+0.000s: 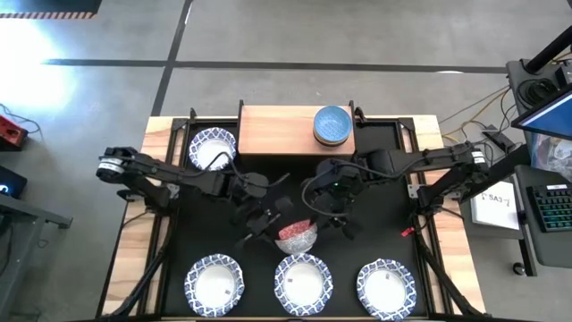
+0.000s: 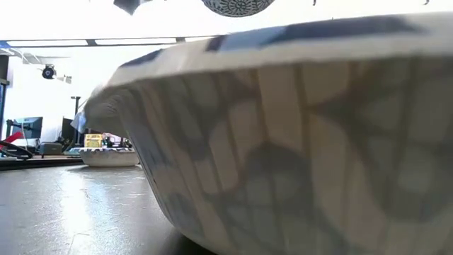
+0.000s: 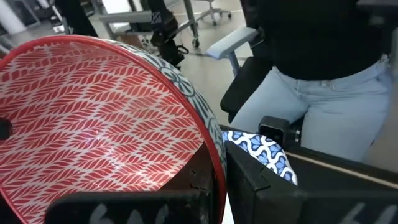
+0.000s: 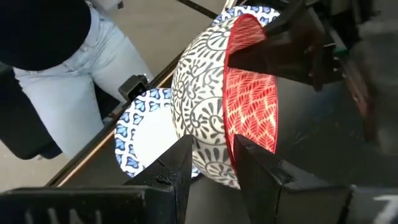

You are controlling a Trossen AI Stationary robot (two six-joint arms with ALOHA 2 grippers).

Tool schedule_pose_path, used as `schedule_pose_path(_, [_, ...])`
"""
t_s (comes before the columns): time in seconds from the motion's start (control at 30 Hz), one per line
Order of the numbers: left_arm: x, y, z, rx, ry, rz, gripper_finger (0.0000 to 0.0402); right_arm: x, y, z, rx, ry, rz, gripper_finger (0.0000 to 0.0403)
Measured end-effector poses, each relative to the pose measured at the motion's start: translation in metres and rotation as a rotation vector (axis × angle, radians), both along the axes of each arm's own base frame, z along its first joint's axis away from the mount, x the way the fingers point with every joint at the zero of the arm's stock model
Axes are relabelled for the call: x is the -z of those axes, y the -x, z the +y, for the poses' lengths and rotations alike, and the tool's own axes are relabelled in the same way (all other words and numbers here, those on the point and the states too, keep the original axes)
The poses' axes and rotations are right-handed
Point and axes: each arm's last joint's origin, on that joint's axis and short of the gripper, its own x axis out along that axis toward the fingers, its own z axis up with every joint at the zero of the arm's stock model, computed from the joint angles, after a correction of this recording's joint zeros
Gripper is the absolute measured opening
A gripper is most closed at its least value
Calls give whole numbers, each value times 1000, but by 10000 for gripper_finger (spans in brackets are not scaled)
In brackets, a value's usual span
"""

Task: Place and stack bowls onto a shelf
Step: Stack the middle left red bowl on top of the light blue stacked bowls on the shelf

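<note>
Red-lined bowl (image 4: 230, 106) w/ grey-patterned outside; left gripper (image 1: 273, 219) clamps rim.

Left arm: reaching in toward centre, left hand (image 1: 268, 219) clamped, fingers (image 3: 205, 186) pinching. Right arm: reaching in from opposite side, right hand (image 1: 326, 215) open, fingers (image 4: 177, 165) apart.

Red bowl (image 3: 99, 118): glazed ceramic, glossy inside, patterned grey-white outside. White bowls (image 1: 303, 282): glazed, smooth, blue-patterned rims. Blue bowl (image 1: 332, 125): glossy glaze. Shelf (image 1: 277, 130): light wood, matt. Mat (image 1: 375, 233): black, matt, faint sheen. Desk (image 1: 152, 152): pale wood planks. Gripper fingers (image 4: 171, 168): dark matt plastic.
</note>
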Motion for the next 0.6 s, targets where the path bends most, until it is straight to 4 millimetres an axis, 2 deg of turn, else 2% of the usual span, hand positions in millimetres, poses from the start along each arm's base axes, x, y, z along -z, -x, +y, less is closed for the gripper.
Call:
schedule_pose_path(0.37, [4, -19, 20, 166, -16, -82, 6, 5, -6, 4, -123, -29, -38, 102])
schedule_pose_path(0.6, [-5, -32, 25, 223, -44, -67, 6, 5, -5, 5, -151, -74, -22, 92])
